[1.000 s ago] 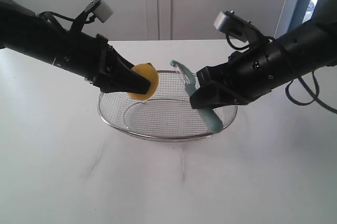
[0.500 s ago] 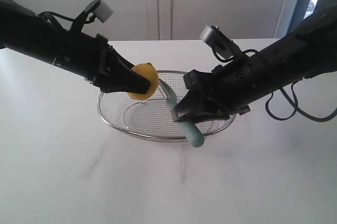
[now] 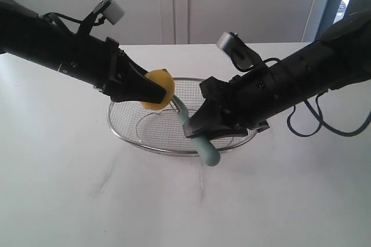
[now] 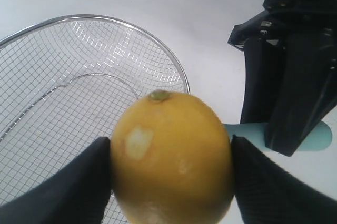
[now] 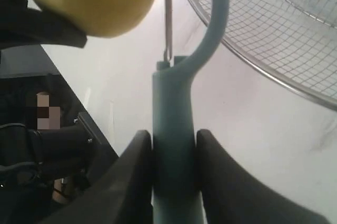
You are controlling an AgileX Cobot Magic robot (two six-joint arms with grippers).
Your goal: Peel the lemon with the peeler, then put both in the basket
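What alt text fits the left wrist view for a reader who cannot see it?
A yellow lemon fills the foreground, gripped by the left hand, with a wire basket behind it. Beside it, the right hand holds a pale blue peeler.

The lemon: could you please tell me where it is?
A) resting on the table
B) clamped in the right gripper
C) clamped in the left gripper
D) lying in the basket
C: the lemon is clamped in the left gripper, clear of the basket; the right gripper holds the peeler.
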